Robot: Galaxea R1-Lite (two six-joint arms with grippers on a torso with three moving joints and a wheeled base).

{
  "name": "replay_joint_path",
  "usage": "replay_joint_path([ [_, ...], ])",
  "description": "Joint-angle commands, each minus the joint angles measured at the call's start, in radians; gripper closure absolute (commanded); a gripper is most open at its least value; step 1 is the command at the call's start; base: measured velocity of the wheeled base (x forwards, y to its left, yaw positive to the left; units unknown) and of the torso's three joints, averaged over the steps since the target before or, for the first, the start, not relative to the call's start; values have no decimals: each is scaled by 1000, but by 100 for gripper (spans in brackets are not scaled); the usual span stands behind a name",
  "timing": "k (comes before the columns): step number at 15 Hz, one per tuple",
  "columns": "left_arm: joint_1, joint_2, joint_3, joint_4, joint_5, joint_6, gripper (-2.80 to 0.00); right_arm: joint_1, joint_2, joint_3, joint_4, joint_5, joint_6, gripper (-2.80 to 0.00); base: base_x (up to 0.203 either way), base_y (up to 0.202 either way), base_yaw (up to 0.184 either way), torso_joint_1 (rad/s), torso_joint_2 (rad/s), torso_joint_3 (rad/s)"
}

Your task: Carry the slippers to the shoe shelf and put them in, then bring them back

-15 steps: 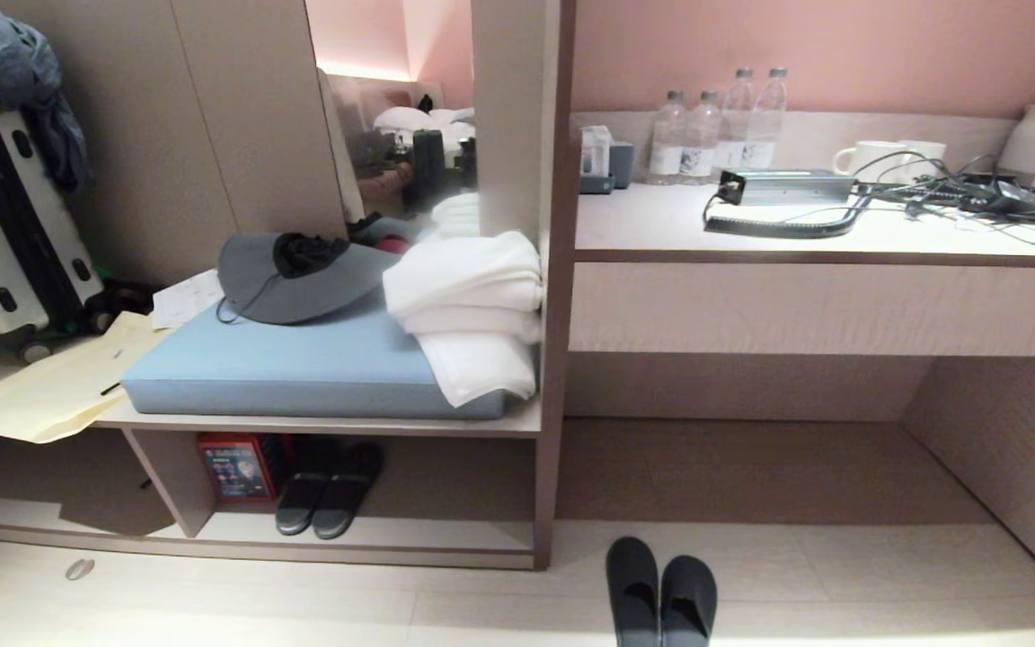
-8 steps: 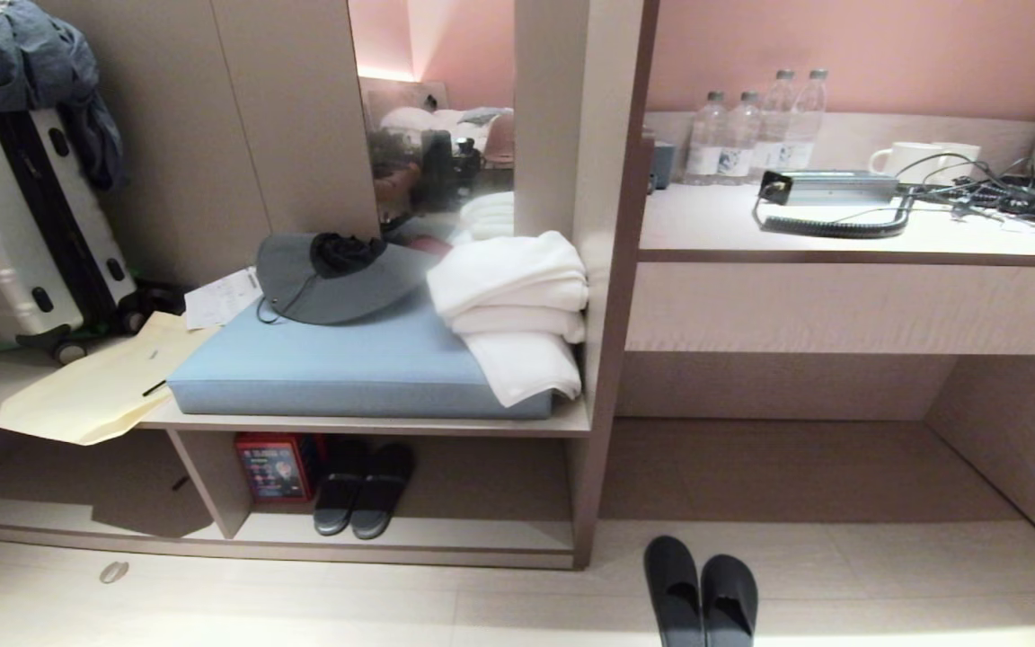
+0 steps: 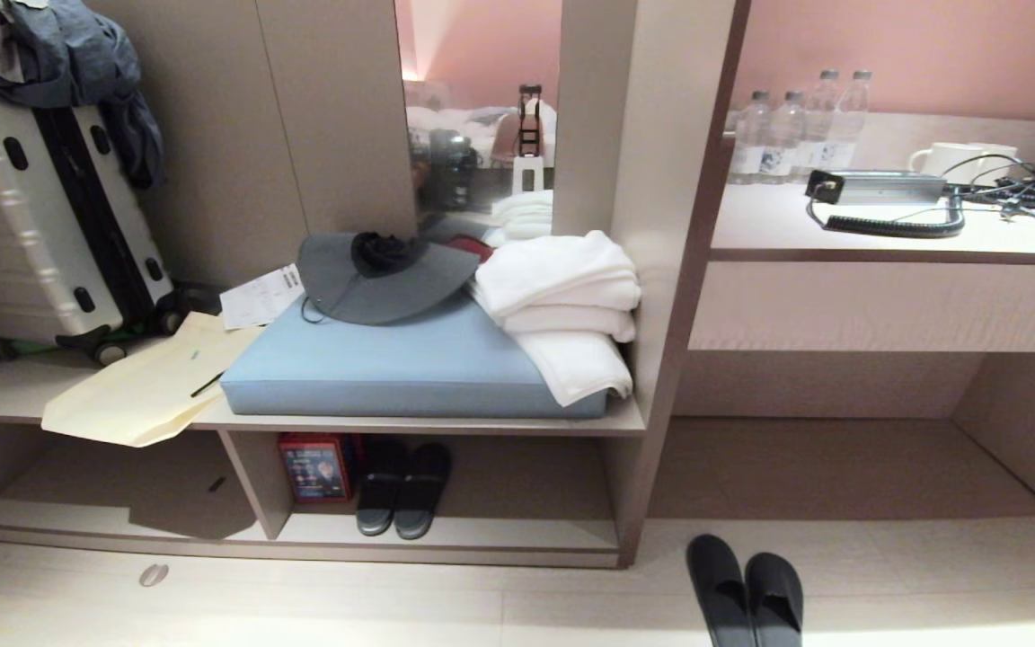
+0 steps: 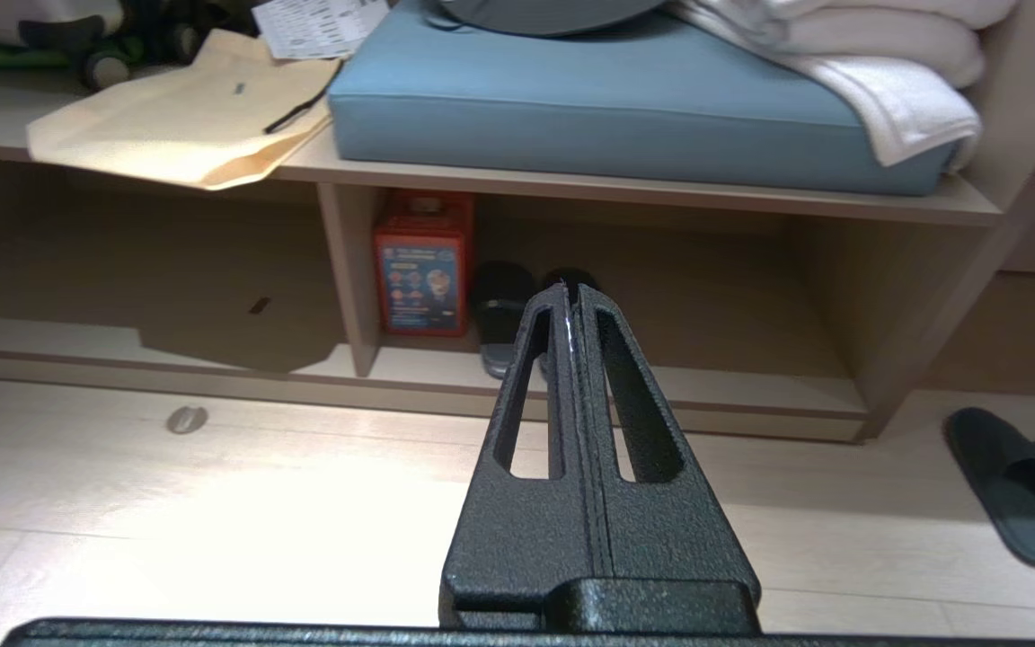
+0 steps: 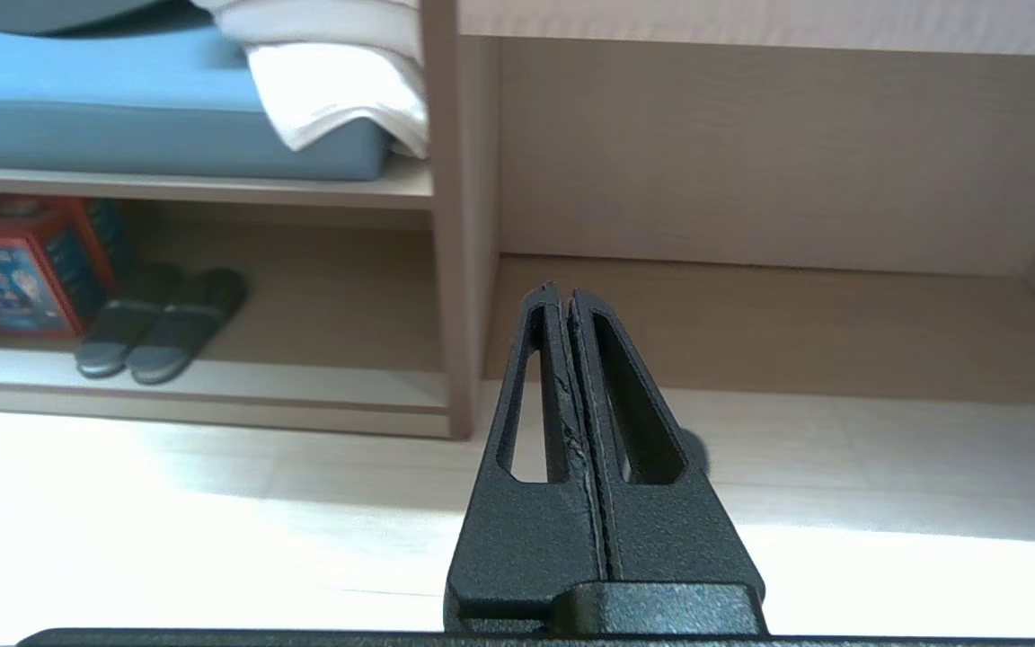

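I see the slippers (image 3: 403, 490) side by side in the shoe shelf (image 3: 446, 539), just right of a red box (image 3: 315, 467) by the divider. Another dark pair (image 3: 745, 593) sits on the floor, well apart to the right. Left hand (image 4: 569, 292) & right hand (image 5: 561, 296) both pressed together, empty, held off the shelf.

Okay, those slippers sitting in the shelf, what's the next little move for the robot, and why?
Probably open the left gripper. The slippers lie side by side in the shoe shelf, beside a red box, and the left gripper, shut and empty, already points at them. The right gripper is shut too.
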Motion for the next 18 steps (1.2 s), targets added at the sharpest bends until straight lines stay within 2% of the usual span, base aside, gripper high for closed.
replay_joint_path([
  [1, 0, 0, 0, 0, 0, 0, 0, 0, 0, 0, -1, 0, -1, 0, 0, 196, -4, 6, 1, 4],
  [18, 0, 0, 2, 0, 0, -2, 0, 0, 0, 0, -1, 0, 0, 0, 0, 195, -1, 2, 2, 3],
])
